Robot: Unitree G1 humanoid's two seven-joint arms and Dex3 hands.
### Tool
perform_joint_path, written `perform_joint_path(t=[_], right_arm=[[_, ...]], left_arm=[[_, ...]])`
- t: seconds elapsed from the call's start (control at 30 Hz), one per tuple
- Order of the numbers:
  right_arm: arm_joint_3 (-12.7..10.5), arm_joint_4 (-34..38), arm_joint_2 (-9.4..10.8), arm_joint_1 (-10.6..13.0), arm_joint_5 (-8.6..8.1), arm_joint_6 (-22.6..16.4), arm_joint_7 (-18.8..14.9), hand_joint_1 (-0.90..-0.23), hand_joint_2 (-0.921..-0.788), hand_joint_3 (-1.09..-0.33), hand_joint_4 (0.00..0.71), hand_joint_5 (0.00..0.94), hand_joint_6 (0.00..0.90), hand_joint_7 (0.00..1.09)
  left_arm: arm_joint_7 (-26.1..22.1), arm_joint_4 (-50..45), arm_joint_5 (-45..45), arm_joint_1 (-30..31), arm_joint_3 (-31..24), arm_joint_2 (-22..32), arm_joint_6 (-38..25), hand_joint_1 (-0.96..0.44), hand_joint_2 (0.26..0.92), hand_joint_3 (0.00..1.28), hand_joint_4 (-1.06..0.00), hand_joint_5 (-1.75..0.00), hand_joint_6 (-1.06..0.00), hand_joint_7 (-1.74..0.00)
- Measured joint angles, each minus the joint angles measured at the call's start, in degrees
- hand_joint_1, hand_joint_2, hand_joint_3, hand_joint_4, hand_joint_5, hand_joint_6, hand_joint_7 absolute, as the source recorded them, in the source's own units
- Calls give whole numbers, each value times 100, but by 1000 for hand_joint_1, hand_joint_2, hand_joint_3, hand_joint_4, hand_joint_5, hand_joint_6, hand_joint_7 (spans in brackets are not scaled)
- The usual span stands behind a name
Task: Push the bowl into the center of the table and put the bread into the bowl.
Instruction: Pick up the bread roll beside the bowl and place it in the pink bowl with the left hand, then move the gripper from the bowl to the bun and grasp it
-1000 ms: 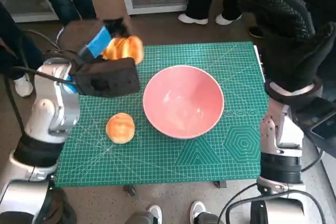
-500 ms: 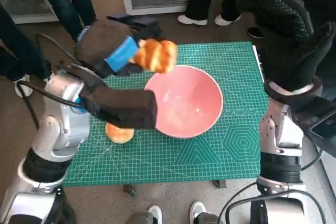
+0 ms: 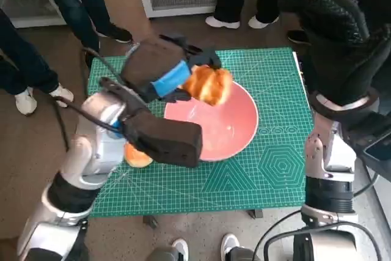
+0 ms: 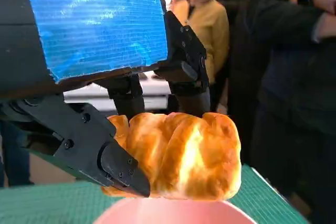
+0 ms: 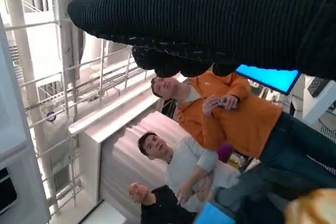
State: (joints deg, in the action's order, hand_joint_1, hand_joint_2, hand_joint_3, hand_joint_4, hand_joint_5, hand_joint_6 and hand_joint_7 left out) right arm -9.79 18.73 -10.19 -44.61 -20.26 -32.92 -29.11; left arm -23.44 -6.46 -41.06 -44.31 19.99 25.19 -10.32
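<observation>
Since the earlier frames my left hand (image 3: 160,71) has carried the bread (image 3: 208,85) rightward from the far-left part of the mat to a spot over the bowl (image 3: 235,128), and the head camera has shifted a little with the move. From the head view, the golden braided loaf now sits in the air above the far-left rim of the pink bowl, pinched between the black fingers (image 4: 121,163). My left wrist view confirms the grasp: the loaf (image 4: 181,156) is clamped from both sides and the pink rim (image 4: 173,212) shows just beneath it.

A second round bun (image 3: 137,156) lies on the green cutting mat (image 3: 269,175), at the near-left side of the bowl and partly hidden behind my left forearm. The bowl itself rests on the mat, roughly midway across it.

My right hand (image 3: 333,29) is raised at the right edge of the table, well apart from the bowl. Its gloved fingers look curled with nothing in them, though I cannot be certain from this angle. In the right wrist view the glove (image 5: 220,19) is a dark band, with people (image 5: 231,114) beyond it. Legs and shoes (image 3: 223,21) stand on the floor past the far edge.
</observation>
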Motion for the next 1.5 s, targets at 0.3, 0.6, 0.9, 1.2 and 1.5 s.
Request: perform_joint_path(t=[0.3, 0.6, 0.9, 1.2, 1.5], right_arm=[[-1, -28, -12, 4, 0, 3, 1, -676, -921, -730, 315, 2, 239, 349], [-5, -49, -23, 6, -4, 9, 1, -672, -921, -728, 317, 2, 241, 347], [-9, -60, -33, 6, -9, 46, 3, -668, -921, -725, 318, 2, 243, 344], [-6, -78, -32, 6, -9, 63, 6, -668, -921, -726, 317, 1, 244, 341], [-4, -86, -27, 10, -20, 67, 6, -668, -921, -726, 317, 1, 245, 339]], left_arm=[[-220, 205, -162, -2, 197, -135, -40, 1, 909, 55, -720, -1218, -687, -1016], [-1774, 458, -99, -199, 292, -270, -1304, -178, 730, 46, -110, -106, -167, -255], [-2439, 385, -30, -342, 312, -237, -1680, -285, 687, 14, -9, -3, -104, -147], [-2555, 297, 84, -342, 321, -78, -1456, -405, 671, 3, 1, 1, -84, -127], [-2723, -42, 260, -340, 151, 178, -1438, -440, 667, 0, 1, 1, -84, -120]])
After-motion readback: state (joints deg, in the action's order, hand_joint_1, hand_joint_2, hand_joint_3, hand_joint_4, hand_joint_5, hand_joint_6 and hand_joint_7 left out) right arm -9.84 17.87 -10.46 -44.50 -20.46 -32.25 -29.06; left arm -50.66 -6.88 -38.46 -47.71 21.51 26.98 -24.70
